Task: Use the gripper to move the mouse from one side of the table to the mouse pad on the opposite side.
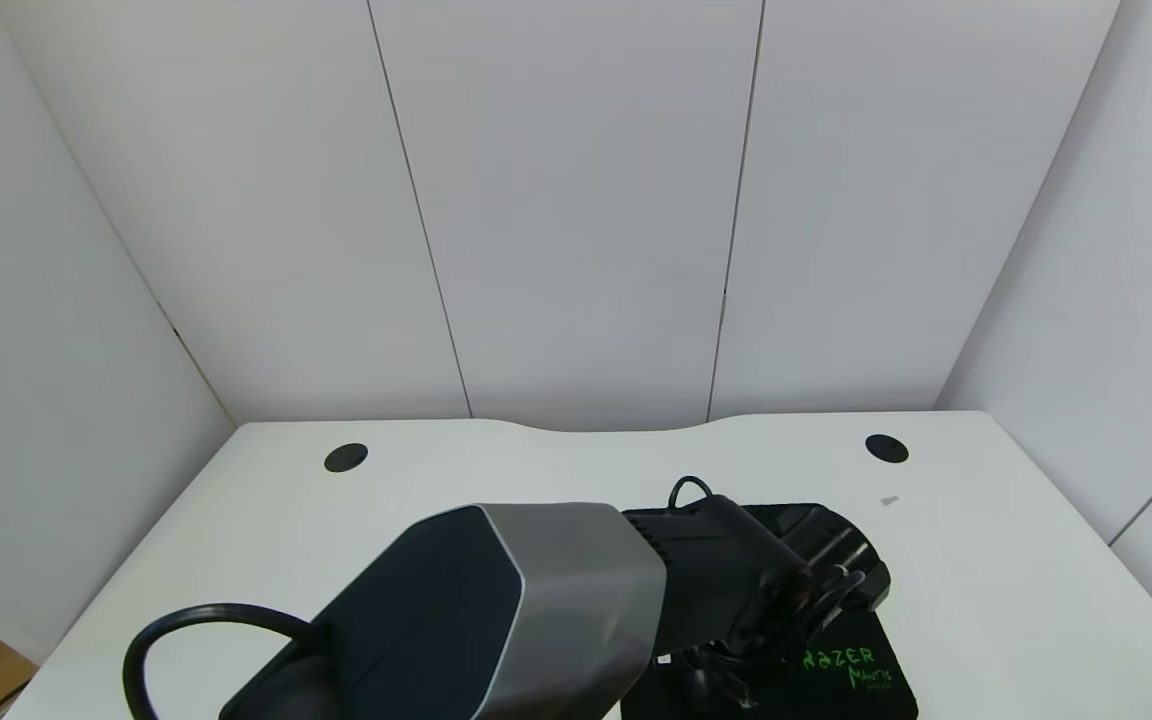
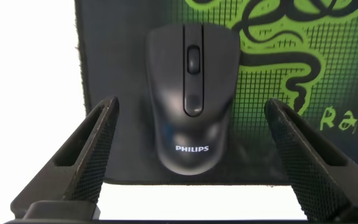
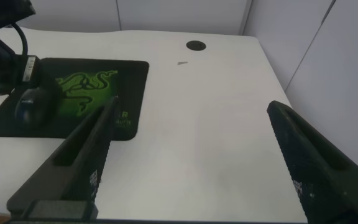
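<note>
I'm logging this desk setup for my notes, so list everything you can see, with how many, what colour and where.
mouse: one, glossy black with pale PHILIPS lettering, lying on the mouse pad near its edge, between the left gripper's open fingers but not touched by them.
mouse pad: one, black with green snake logo and green lettering, on the table's right half.
table: one, white, curved far edge.
grommet holes: two, black, round, near the table's far corners.
wall panels: white, behind and beside the table.
left gripper: one, black, over the mouse pad, open.
right gripper: one, black, open, above bare table right of the pad, holding nothing.
</note>
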`<action>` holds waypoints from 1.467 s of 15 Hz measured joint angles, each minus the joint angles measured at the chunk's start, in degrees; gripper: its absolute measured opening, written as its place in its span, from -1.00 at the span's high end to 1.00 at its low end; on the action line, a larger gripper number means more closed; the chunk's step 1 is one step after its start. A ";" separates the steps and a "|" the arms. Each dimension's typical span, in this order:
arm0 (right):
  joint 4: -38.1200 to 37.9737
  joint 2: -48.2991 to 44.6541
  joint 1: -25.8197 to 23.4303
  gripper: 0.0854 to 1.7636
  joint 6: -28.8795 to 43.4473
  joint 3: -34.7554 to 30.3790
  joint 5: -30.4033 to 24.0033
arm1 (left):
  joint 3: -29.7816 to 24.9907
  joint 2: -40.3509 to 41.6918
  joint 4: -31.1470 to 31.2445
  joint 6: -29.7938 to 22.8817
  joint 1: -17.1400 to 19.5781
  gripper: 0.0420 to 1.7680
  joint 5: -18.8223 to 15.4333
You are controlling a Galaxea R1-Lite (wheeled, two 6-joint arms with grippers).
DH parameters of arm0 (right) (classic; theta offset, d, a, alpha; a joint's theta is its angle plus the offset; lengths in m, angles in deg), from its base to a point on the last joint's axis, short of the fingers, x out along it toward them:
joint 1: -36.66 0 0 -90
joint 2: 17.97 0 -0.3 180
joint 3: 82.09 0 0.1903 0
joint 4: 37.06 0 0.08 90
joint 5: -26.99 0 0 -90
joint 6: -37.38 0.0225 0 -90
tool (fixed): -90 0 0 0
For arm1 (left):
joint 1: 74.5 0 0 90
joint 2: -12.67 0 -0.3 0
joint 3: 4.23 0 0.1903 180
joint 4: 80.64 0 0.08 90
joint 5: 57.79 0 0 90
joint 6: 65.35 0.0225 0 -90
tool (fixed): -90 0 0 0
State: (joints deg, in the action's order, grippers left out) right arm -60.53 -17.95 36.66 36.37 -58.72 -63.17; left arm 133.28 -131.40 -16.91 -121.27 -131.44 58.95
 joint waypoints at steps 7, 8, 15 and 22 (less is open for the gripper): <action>0.00 0.00 0.00 -0.94 -0.02 0.00 0.00 | -1.40 6.61 0.04 6.27 9.56 -0.91 1.76; 0.00 0.00 0.00 -0.94 0.00 0.00 0.02 | -1.71 7.66 -0.05 7.36 11.36 -0.92 1.62; 0.00 0.00 0.00 -0.94 -0.02 0.00 0.00 | -13.01 18.36 -12.26 21.30 25.91 -0.93 -1.45; 0.00 0.00 0.00 -0.94 -0.05 0.00 0.00 | -40.30 35.46 -33.33 33.51 40.38 -0.94 -9.58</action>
State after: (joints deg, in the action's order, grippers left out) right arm -60.53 -17.95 36.66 36.32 -58.72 -63.17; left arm 92.97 -95.94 -50.24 -87.76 -91.06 49.37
